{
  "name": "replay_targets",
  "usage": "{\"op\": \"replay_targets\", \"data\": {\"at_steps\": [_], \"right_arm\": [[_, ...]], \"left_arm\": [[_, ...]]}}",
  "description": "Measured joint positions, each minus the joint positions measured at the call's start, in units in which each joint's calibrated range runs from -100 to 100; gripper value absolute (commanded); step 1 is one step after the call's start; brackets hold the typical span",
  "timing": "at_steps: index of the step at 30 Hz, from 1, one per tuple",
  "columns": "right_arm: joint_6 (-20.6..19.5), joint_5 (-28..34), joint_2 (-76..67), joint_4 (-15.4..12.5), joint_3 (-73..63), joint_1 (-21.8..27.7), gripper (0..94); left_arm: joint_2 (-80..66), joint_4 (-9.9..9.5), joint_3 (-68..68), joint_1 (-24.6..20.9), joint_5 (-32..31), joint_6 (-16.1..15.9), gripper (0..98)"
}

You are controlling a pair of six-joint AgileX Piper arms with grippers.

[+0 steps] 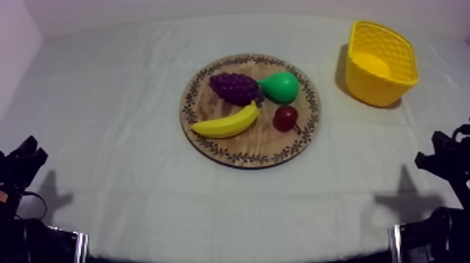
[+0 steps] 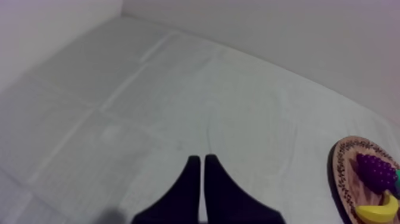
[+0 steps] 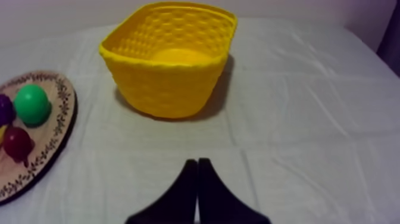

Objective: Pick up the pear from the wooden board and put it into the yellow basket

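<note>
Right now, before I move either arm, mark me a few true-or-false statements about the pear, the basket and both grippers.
1. The pear lies on the wooden board. True.
2. The yellow basket holds a fruit. False: nothing lies inside it.
3. The left gripper is shut on nothing. True.
4. The right gripper is shut on the pear. False: it is shut on nothing, over bare cloth and short of the basket.
5. The basket stands on my left arm's side of the table. False: it stands on my right arm's side, to the right of the board.
</note>
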Motion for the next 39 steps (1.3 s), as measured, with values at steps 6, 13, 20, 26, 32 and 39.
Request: {"op": "replay_targets", "data": {"at_steps": [6, 13, 20, 26, 32, 39], "right_arm": [[2.14, 0.0, 0.0, 0.0, 0.0, -0.08, 0.4], [-1.02, 2.18, 0.0, 0.0, -0.39, -3.45, 0.5], [2.18, 6.18, -0.12, -0.5, -2.57, -6.15, 0.6], [3.8, 11.35, 4.23, 2.36, -12.33, -10.35, 0.7], [2.43, 14.09, 14.89, 3.98, -27.64, -12.88, 0.7], [2.14, 6.53, 29.47, 7.21, -42.1, -15.64, 0.7]], "left_arm": [[0.0, 0.0, 0.0, 0.0, 0.0, 0.0, 0.1], [0.0, 0.0, 0.0, 0.0, 0.0, -0.03, 0.1], [0.0, 0.0, 0.0, 0.0, 0.0, -0.03, 0.1], [0.0, 0.0, 0.0, 0.0, 0.0, -0.03, 0.1], [0.0, 0.0, 0.0, 0.0, 0.0, -0.03, 0.1], [0.0, 0.0, 0.0, 0.0, 0.0, -0.03, 0.1]]}}
